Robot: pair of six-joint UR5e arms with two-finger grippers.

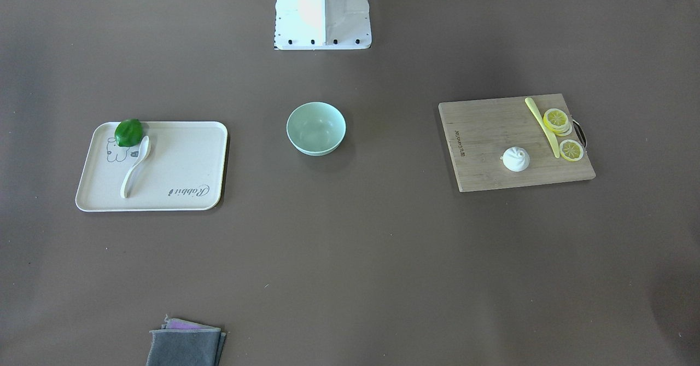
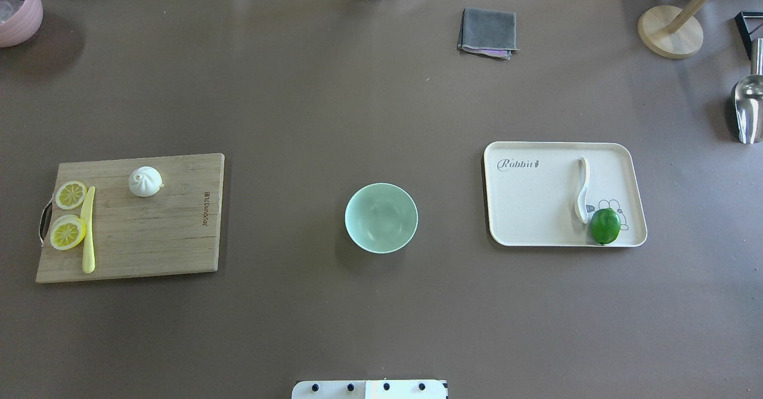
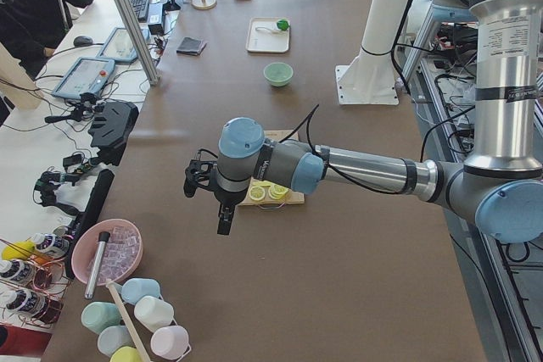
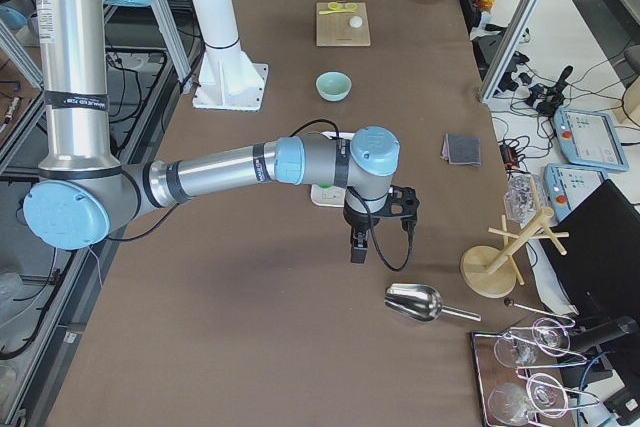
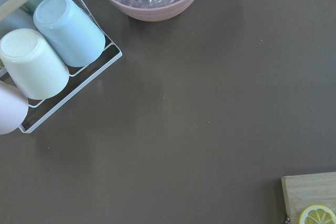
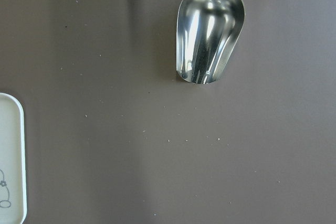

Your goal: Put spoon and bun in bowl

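Both hands (image 3: 224, 223) (image 4: 357, 247) apparently hover outside the board (image 2: 155, 238) and tray (image 2: 536, 208).

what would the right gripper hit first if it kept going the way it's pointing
Most likely the bare table: the right gripper points straight down, and its wrist view shows only brown surface beneath it, between the metal scoop and the tray. Exact depth is unclear.

The cream tray (image 2: 536, 208) on the robot's right side of the table bears the script word "Rabbit" in one corner. The wooden cutting board (image 2: 155, 238) on the left carries a small brand mark near its edge, too small to read.
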